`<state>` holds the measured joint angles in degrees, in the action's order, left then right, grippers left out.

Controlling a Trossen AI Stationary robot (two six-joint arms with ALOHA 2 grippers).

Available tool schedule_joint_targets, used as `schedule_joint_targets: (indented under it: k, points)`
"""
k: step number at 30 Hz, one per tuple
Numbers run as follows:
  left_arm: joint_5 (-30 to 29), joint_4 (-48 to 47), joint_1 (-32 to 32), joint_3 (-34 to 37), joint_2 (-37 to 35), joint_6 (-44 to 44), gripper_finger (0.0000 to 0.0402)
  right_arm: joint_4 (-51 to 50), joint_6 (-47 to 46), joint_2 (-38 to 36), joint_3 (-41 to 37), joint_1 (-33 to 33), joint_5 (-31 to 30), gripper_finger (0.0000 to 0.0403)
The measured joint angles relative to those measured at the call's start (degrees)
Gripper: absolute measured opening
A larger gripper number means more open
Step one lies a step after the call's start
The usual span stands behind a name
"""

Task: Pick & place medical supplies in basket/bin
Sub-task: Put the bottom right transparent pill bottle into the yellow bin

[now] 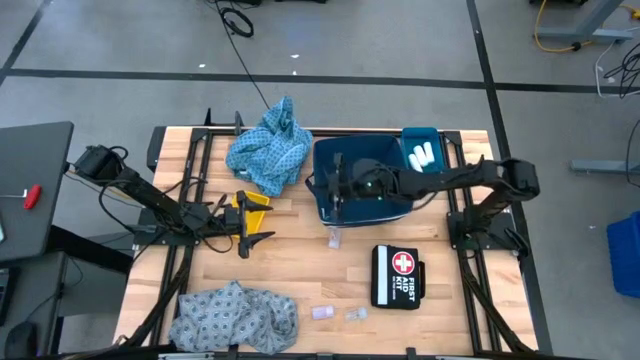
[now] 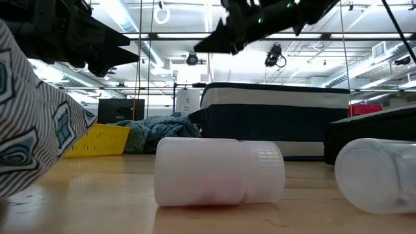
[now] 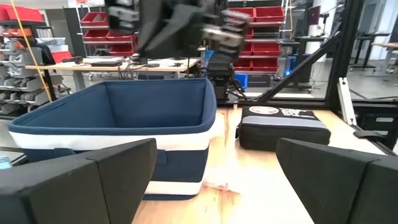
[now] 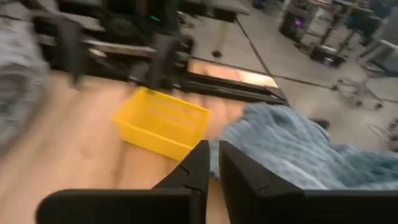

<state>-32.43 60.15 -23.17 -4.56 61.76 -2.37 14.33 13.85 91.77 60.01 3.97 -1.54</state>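
Hanging above the near-left part of the blue basket [image 1: 362, 180], the right gripper [image 1: 335, 185] shows its fingers almost together with only a thin slit between them, and nothing visible in that slit, so whether it has just let something go I cannot tell. The left gripper [image 1: 250, 222] waits well above the bench [image 1: 300, 265], fingers spread wide apart and empty, just beside the small yellow bin [image 1: 254, 200].

Most supplies are not yet in: one blue cloth [image 1: 268, 150] lies bunched at the far edge left of the basket, the other cloth [image 1: 232, 314] at the near-left corner, two clear vials [image 1: 338, 313] near the front edge, and a small packet [image 1: 333, 238] on the wood just in front of the basket. White rolls [image 1: 421, 154] sit in a separate tray at the far-right corner of the basket.

Risks, as I judge them: that packet lies touching or nearly touching the basket wall (too close to call), so a descent there could catch the rim and shove the basket. The vials lie on their sides and would roll away from a careless pinch. Both arms are near the middle, so a reach across could bring them together.
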Motion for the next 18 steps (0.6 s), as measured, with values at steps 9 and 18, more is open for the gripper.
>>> schedule_joint_targets:
  k: [9, 18]
  points:
    - [1.1, -4.8, -0.1, -2.6, 0.0, 0.6, 0.0334, -1.5, -0.8, -0.8, 0.0, -9.3, -1.8, 0.0143]
    - [2.4, -12.5, -0.1, -5.6, 0.0, 1.3, 0.0334, -12.1, -3.0, -0.8, 0.0, -20.3, -10.2, 0.0193]
